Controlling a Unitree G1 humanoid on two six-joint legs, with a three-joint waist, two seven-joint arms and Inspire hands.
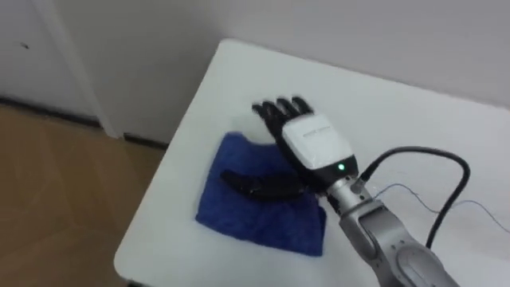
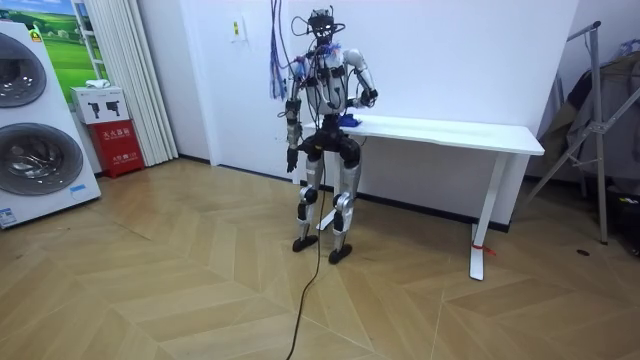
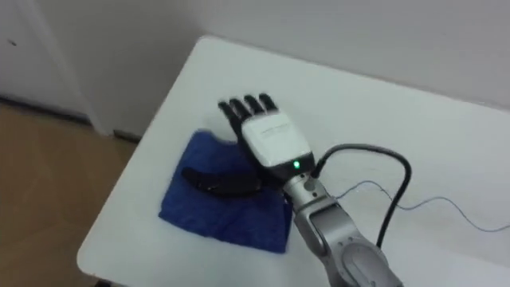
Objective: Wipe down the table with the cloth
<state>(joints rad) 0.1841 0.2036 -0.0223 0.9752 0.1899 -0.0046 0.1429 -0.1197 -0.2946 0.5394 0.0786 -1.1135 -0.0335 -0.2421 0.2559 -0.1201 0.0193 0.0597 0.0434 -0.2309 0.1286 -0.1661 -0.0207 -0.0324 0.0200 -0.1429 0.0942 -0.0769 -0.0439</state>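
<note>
A blue cloth lies crumpled near the left end of the white table. My right hand is held flat just above the cloth's far right part, open, with straight fingers pointing toward the wall and reaching past the cloth over the bare tabletop. Its thumb stretches left across the middle of the cloth. In the room view I stand at the end of the table on the room view's left, facing the wall, and my left hand hangs at my side.
The table's left edge and far left corner lie close to the cloth, with wooden floor below. A thin wire lies on the tabletop at the right. Washing machines and a red box stand far off.
</note>
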